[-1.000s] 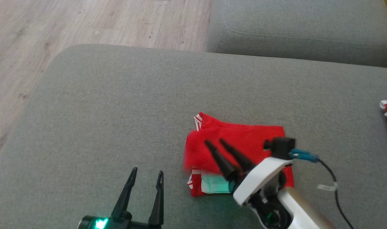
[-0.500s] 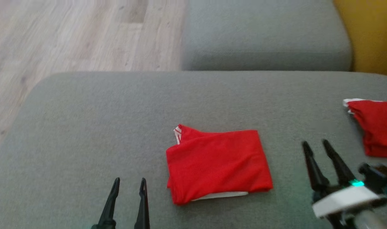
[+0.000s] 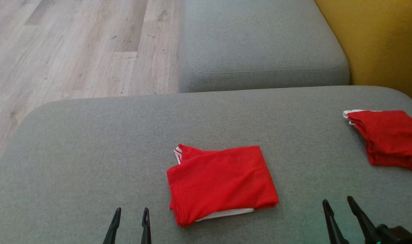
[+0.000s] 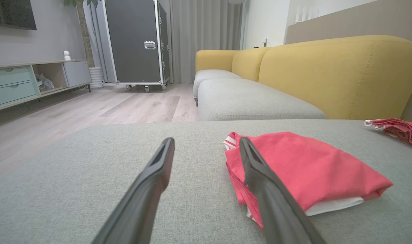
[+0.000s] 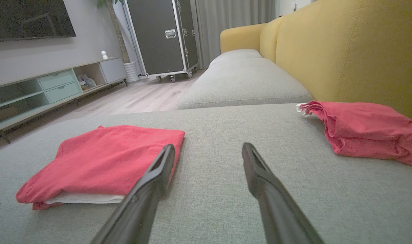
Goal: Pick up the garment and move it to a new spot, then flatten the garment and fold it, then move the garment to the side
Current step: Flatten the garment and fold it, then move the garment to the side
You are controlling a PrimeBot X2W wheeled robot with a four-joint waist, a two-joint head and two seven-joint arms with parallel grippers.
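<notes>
The garment (image 3: 221, 183) is red with white trim, folded into a neat rectangle on the grey sofa cushion (image 3: 90, 152); it also shows in the left wrist view (image 4: 304, 169) and the right wrist view (image 5: 107, 159). My left gripper (image 3: 130, 215) stands open at the bottom left, apart from the garment's left edge (image 4: 206, 149). At the bottom right my right gripper (image 3: 338, 205) is open and empty, to the right of the garment (image 5: 207, 150). Neither touches the cloth.
A second red garment (image 3: 387, 139) lies at the cushion's right edge (image 5: 365, 127). Another grey seat cushion (image 3: 260, 44) lies beyond, with a yellow sofa back (image 3: 378, 40) on the right. Wooden floor (image 3: 67, 51) lies left, past the cushion's edge.
My right gripper has let go of the garment and drawn back to the lower right, leaving the fold flat. The head camera has shifted, bringing more of the second red garment into view.
</notes>
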